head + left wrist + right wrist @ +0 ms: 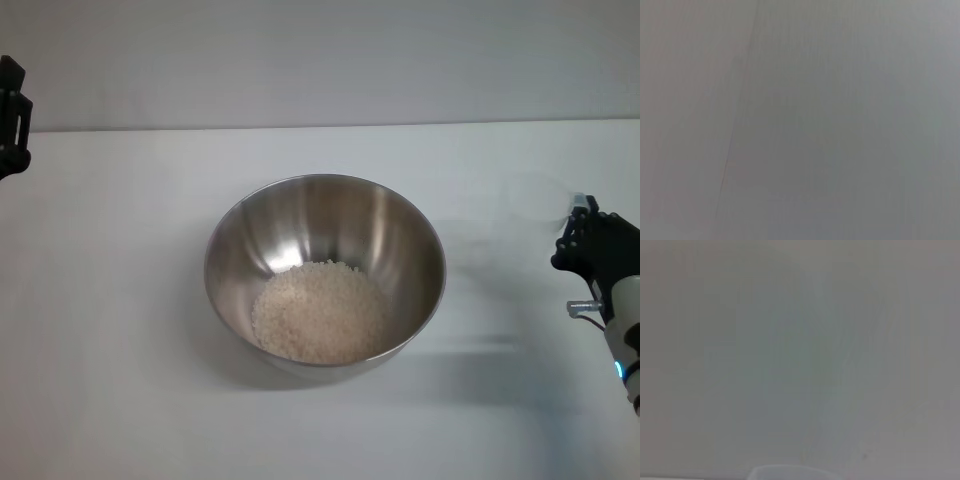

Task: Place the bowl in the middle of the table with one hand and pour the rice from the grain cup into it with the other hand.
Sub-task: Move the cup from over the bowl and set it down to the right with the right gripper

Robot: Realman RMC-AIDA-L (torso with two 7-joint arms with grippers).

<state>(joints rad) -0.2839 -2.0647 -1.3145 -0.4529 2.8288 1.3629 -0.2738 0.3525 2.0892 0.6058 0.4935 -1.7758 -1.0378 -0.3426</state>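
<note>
Rice lies heaped in the stainless-steel bowl, which sits mid-table. Grain cup, clear and faint, is at the bowl's 3 o'clock, well apart, at the right gripper; whether that gripper clasps it cannot be told. Left gripper at 10 o'clock by the table's edge, finger state unreadable.

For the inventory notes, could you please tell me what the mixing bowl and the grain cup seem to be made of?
The mixing bowl looks like stainless steel with a brushed, shiny finish: grey metal with streaked reflections on its inner wall above the rice. The grain cup, at the right gripper, seems to be clear plastic, since the white table shows through it; glass cannot be ruled out.
</note>
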